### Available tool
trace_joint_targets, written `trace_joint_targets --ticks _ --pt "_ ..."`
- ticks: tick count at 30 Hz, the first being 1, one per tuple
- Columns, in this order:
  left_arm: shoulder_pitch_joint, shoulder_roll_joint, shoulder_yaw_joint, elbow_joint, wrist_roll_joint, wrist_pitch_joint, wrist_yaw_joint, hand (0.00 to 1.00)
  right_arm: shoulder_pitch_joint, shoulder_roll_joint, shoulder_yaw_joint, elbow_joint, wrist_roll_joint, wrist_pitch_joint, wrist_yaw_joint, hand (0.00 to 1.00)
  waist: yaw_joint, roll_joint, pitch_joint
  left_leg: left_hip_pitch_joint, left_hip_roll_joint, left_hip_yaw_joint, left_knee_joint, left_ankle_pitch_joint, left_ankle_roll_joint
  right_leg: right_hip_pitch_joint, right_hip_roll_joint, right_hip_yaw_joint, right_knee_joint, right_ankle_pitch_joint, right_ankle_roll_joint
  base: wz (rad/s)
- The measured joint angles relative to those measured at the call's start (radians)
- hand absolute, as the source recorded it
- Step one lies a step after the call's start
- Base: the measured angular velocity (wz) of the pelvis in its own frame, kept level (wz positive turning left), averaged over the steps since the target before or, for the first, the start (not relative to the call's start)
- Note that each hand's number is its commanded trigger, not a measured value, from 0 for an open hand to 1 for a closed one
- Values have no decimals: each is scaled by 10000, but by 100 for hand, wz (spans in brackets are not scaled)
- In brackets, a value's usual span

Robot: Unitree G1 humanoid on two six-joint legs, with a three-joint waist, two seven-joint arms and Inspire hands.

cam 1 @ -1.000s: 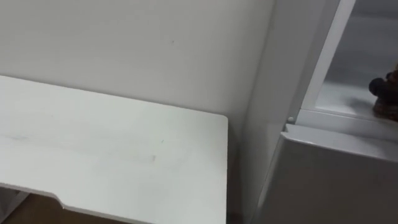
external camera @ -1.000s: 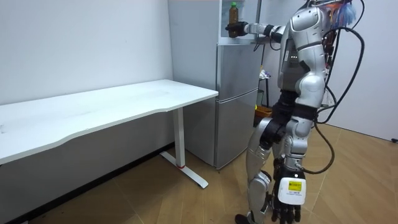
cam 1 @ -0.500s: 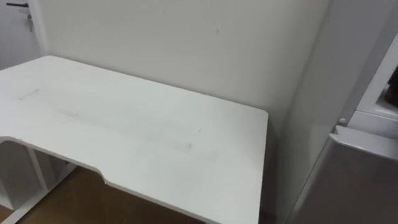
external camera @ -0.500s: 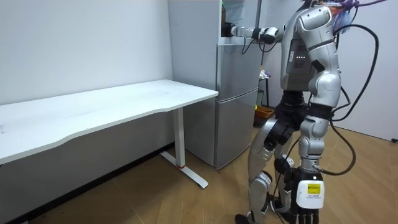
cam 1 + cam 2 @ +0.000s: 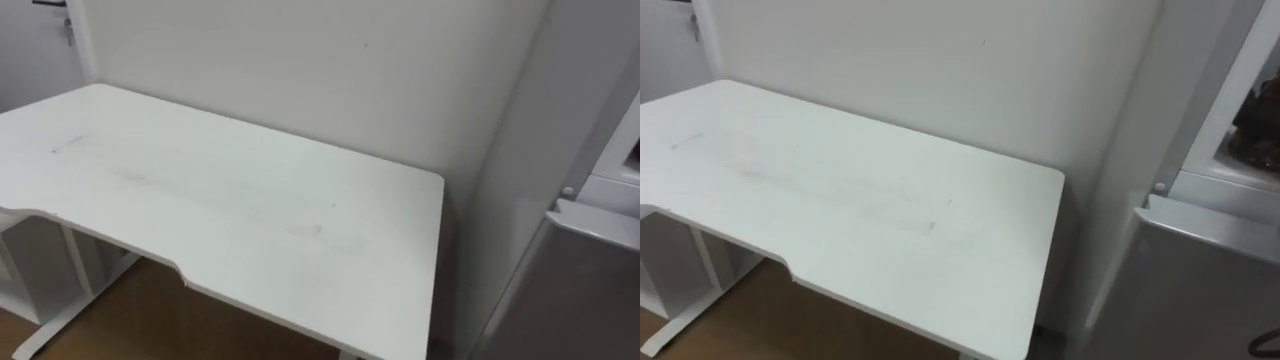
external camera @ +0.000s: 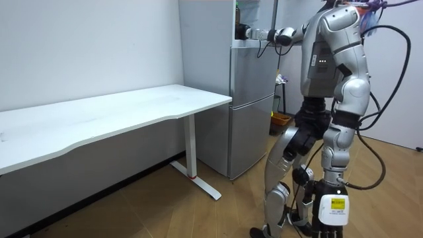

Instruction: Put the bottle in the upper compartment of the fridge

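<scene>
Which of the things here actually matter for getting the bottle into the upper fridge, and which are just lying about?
For the job: upper fridge compartment, open; right hand, raised to its opening; bottle, too unclear to pick out there.
Just lying about: white table; lower fridge door, shut; left hand, hanging idle.

Bright even rm light, soft shadow under table (image 6: pixel 132 109), faint sheen on fridge (image 6: pixel 251 106)

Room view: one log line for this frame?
stance: standing at fridge | right hand: arm out, in upper compartment | left hand: hanging by leg | grip: cannot tell
</scene>
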Motion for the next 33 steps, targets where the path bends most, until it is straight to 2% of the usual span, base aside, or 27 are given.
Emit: trace_joint_targets --ticks 4,7,12,17,24,26,33 --pt "-101 64 -376 -95 -200 12 0 0 -168 -120 138 129 122 -94 344 0 1 98 28 -259 78 -6 174 -1 -27 -179 85 37 -20 61 -99 -2" --pt "-227 81 -392 -99 -192 110 9 0 -246 -156 346 96 -7 -106 476 0 53 193 70 -412 153 21 275 18 -58 -345 169 220 2 101 -165 -7" --pt "-295 80 -410 -131 -193 218 -24 0 -368 -190 328 91 -3 -106 986 0 98 244 61 -494 284 160 287 45 -108 -492 254 360 -13 149 -245 -9" --pt "-293 82 -404 -384 -196 265 -50 0 -383 -193 254 78 -70 -106 1447 0 80 288 35 -466 296 216 292 82 -74 -447 289 450 -231 148 -294 -3" --pt "-287 82 -404 -703 -184 230 -248 0 -237 -104 -48 17 -319 -106 2216 0 17 232 -10 -178 276 326 243 72 -72 -222 274 534 -332 136 -268 -2" --pt "-286 82 -402 -709 -202 182 -253 0 -119 -106 -85 15 -210 -104 2422 0 -2 193 -58 -58 261 344 161 74 -75 -109 266 554 -339 132 -262 -2" --pt "-281 82 -378 -706 -187 39 -353 0 688 -83 -416 -531 274 -93 3425 0 -72 116 -75 642 255 469 -71 -51 -141 558 277 644 -520 35 -204 -2"
